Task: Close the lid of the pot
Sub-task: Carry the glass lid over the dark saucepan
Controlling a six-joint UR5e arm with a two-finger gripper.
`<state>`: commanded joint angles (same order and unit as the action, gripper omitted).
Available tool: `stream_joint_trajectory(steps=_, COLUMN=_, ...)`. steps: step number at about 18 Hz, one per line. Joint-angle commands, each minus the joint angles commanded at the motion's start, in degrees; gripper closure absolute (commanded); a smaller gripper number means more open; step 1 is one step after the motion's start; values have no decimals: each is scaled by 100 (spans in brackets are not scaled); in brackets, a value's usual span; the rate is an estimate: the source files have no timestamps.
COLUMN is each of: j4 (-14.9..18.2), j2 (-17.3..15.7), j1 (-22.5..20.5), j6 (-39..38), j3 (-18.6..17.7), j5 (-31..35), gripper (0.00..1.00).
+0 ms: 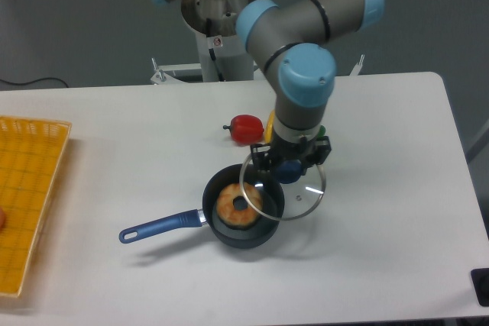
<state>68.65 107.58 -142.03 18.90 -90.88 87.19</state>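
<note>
So the gripper is clamped on the blue knob of the pot lid, carrying it in the air with its left edge overlapping the right side of the pot, not centred yet. The pot sits on the table with its blue handle pointing left toward the camera side, and there's a doughnut-looking ring inside it. Handling-wise, I'd guess the lid is glass with a metal rim, so stiff, moderately heavy for its size, and chippy if it lands crooked on the pot rim. The knob really is the only sensible place to grab; the glass looks slick and the rim too thin. The pot looks light, so a sideways bump could shove it. Red pepper sits behind, well out of the way.
</note>
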Motion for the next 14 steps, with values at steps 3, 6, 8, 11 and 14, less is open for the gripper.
stream_joint_trajectory(steps=3, j4=-150, j2=-44, j1=114, j6=0, j3=-167, j5=166, gripper=43)
stream_joint_trajectory(steps=6, j4=-185, j2=-44, j1=185, j6=0, j3=-229, j5=273, gripper=43)
stream_joint_trajectory(steps=8, j4=-185, j2=-44, j1=185, j6=9, j3=-255, j5=273, gripper=43)
stream_joint_trajectory(steps=11, j4=-185, j2=-35, j1=194, j6=0, j3=-264, j5=264, gripper=43)
stream_joint_trajectory(steps=14, j4=-159, j2=-27, j1=237, j6=0, j3=-264, j5=238, gripper=43)
